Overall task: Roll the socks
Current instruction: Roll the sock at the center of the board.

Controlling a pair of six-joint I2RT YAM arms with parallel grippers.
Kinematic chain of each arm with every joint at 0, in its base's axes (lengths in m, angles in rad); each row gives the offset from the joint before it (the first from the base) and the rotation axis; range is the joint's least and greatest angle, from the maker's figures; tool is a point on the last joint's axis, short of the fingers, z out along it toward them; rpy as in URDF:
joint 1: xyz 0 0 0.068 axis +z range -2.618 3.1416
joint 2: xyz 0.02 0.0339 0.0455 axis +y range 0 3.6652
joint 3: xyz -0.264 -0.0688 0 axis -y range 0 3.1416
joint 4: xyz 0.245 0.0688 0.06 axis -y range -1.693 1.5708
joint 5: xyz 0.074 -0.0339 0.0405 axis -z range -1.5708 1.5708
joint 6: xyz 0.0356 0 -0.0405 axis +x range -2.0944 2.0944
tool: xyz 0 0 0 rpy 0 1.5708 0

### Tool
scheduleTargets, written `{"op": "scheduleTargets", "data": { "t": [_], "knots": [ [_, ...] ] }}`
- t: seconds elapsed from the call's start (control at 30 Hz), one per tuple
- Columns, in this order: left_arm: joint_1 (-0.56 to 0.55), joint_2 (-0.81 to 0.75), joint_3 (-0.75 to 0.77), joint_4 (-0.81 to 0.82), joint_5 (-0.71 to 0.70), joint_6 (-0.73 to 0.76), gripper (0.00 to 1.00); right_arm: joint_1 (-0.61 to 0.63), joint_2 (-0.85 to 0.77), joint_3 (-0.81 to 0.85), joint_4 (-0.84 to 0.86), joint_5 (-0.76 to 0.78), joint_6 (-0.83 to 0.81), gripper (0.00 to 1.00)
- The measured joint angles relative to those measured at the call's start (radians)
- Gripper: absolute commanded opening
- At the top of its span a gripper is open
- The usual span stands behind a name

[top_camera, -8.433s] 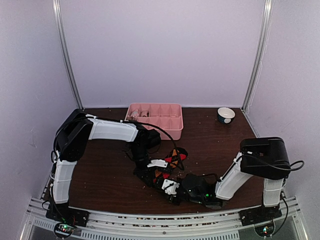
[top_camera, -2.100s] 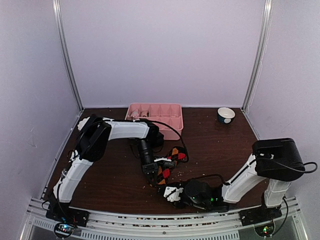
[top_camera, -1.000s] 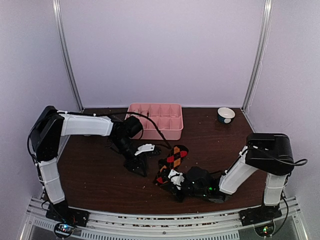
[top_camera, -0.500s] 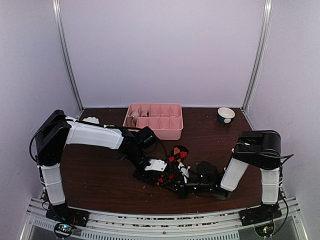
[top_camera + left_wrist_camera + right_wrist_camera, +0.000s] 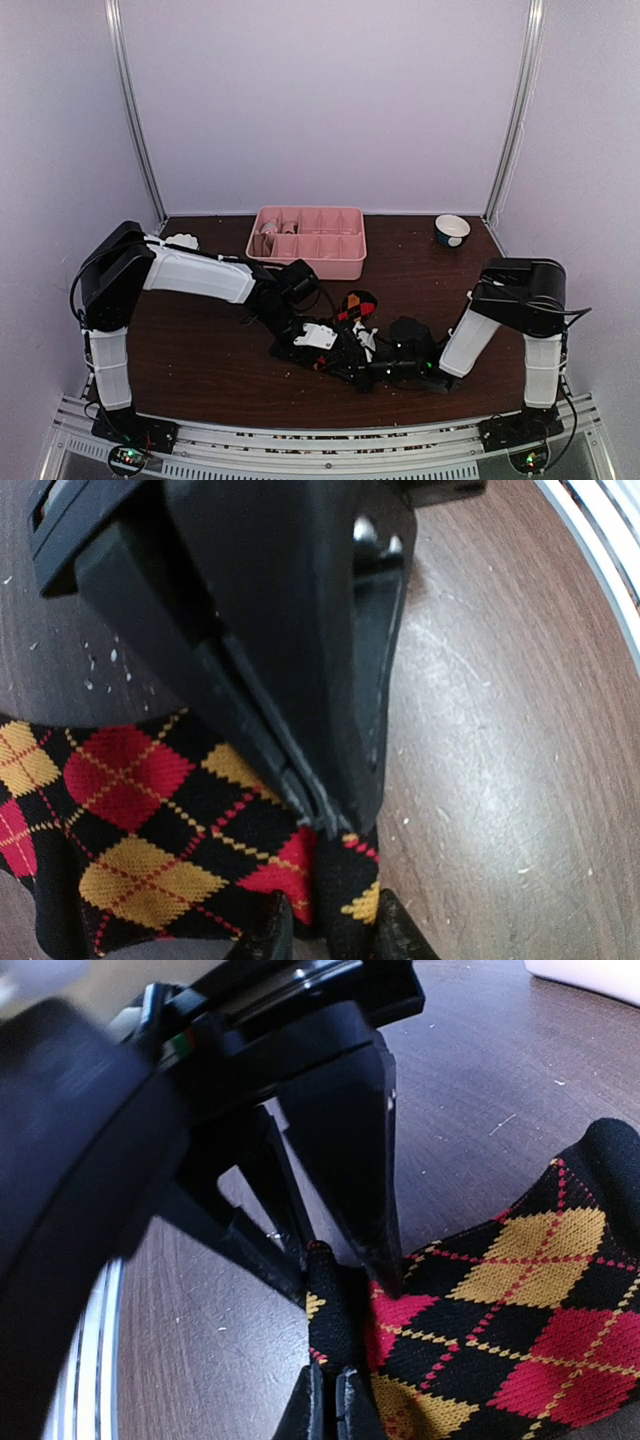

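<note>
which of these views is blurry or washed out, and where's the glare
Top external: even soft light, no hard shadows, but the argyle sock looks small and murky. Left wrist: sock pattern sharp, pale sheen on the table at right. Right wrist: black housing at upper left is badly out of focus, sock crisp.

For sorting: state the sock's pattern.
The sock is black argyle, red and yellow diamonds; left wrist view.
</note>
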State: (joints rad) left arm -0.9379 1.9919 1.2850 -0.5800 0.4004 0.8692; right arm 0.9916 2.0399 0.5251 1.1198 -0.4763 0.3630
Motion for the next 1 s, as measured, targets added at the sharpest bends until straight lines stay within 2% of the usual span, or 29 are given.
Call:
{"op": "scheduleTargets", "data": {
  "t": [0.1, 0.23, 0.53, 0.63, 0.67, 0.73, 0.77, 1.0],
  "knots": [
    [-0.010, 0.000, 0.001, 0.007, 0.000, -0.016, 0.32, -0.001, 0.000, 0.010, -0.016, -0.001, 0.000, 0.00],
    [-0.015, 0.002, 0.008, 0.009, 0.001, -0.034, 0.31, -0.004, 0.003, 0.023, -0.029, -0.003, 0.000, 0.00],
    [-0.010, 0.014, 0.010, 0.015, 0.006, -0.074, 0.01, -0.004, 0.010, 0.016, 0.001, -0.013, 0.006, 0.00],
    [0.003, 0.017, 0.014, 0.006, 0.029, -0.083, 0.00, -0.004, 0.021, 0.001, 0.048, -0.013, 0.017, 0.00],
    [0.008, 0.020, 0.017, -0.002, 0.042, -0.086, 0.00, -0.004, 0.023, -0.005, 0.066, -0.013, 0.021, 0.03],
    [0.024, 0.048, 0.054, -0.054, 0.090, -0.093, 0.00, -0.004, 0.031, -0.019, 0.112, -0.011, 0.029, 0.18],
    [0.026, 0.053, 0.060, -0.058, 0.096, -0.094, 0.00, -0.004, 0.034, -0.029, 0.137, -0.002, 0.035, 0.22],
    [0.072, 0.214, 0.269, -0.301, 0.261, -0.116, 0.00, -0.003, -0.035, -0.244, 0.310, 0.122, 0.023, 0.31]
  ]
}}
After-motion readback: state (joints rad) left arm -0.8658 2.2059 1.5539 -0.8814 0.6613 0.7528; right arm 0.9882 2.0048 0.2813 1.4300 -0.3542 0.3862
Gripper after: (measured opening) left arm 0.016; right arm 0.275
